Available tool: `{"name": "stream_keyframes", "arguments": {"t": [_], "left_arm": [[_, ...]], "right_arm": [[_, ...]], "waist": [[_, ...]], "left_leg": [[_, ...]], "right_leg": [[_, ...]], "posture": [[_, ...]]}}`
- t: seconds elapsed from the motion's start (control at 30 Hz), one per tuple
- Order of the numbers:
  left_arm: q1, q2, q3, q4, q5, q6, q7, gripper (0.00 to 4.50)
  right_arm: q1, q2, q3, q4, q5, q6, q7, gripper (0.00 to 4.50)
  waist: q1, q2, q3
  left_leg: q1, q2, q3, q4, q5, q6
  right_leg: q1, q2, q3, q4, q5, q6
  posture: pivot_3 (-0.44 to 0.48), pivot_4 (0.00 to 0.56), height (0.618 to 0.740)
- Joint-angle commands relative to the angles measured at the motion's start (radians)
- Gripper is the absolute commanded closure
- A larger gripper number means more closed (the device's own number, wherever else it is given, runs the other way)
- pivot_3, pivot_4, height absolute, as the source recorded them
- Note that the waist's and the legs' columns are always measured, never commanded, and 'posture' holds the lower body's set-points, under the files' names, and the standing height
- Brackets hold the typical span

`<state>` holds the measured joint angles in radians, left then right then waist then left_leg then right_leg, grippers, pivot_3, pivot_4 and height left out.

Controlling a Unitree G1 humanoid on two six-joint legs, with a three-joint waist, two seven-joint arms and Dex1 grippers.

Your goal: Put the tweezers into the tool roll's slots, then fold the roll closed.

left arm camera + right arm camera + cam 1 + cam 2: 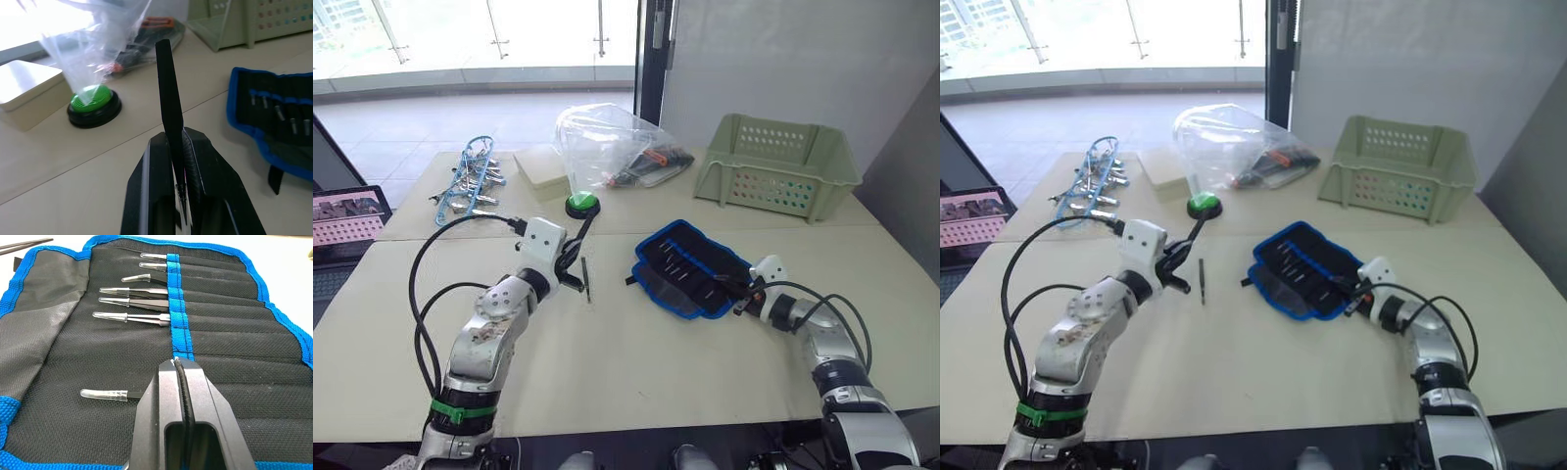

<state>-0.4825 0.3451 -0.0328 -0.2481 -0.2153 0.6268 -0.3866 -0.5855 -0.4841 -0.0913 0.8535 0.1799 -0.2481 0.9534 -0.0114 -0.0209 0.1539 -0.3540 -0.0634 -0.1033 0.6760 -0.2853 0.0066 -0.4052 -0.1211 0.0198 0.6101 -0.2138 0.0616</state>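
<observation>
Head views: tool roll (693,266) lies open, right gripper (741,290) at its near edge, left gripper (576,266) beside it clamped on a tweezer (586,279); likely mid-loading, next carry it to a free slot. Left wrist: fingers (195,171) pinch the tweezer upright, roll ahead. Right wrist: fingers (161,406) closed over the roll, clamping a thin black strip, seven capped tweezers in the slots (177,313).

My two head cameras look forward and down over the table (636,362) from above my arms, both taking in the whole spread. My left wrist camera sits low, looking along its fingers toward the green button (93,103). My right wrist camera looks close across the tool roll (220,333), which all views share.
</observation>
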Motion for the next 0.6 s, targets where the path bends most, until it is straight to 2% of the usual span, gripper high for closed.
{"name": "stream_keyframes", "arguments": {"t": [0.03,0.37,0.6], "left_arm": [[-0.097,-0.008,-0.094,0.025,-0.026,0.059,-0.091,4.45],[-0.262,-0.111,-0.285,0.262,0.003,0.162,-0.185,4.45],[-0.319,-0.169,-0.323,0.366,0.027,0.213,-0.194,4.45]], "right_arm": [[0.013,-0.007,-0.007,-0.018,0.003,0.024,-0.006,4.5],[0.02,-0.024,-0.027,-0.073,0.029,0.05,-0.011,4.5],[0.029,-0.026,-0.03,-0.079,0.03,0.049,-0.018,4.5]], "waist": [[-0.001,0.0,0.0],[-0.001,0.001,0.001],[-0.003,0.003,0.002]], "left_leg": [[0.0,0.0,0.0,0.0,0.0,0.0],[-0.001,-0.001,0.0,0.0,0.0,-0.001],[-0.001,-0.001,0.0,0.0,0.001,-0.001]], "right_leg": [[0.0,0.0,0.0,0.0,0.0,0.0],[-0.001,0.0,0.001,0.0,0.0,0.001],[-0.002,0.0,0.001,0.0,-0.001,0.001]], "posture": [[0.0,0.15,0.74],[0.0,0.15,0.74],[0.0,0.15,0.74]]}}
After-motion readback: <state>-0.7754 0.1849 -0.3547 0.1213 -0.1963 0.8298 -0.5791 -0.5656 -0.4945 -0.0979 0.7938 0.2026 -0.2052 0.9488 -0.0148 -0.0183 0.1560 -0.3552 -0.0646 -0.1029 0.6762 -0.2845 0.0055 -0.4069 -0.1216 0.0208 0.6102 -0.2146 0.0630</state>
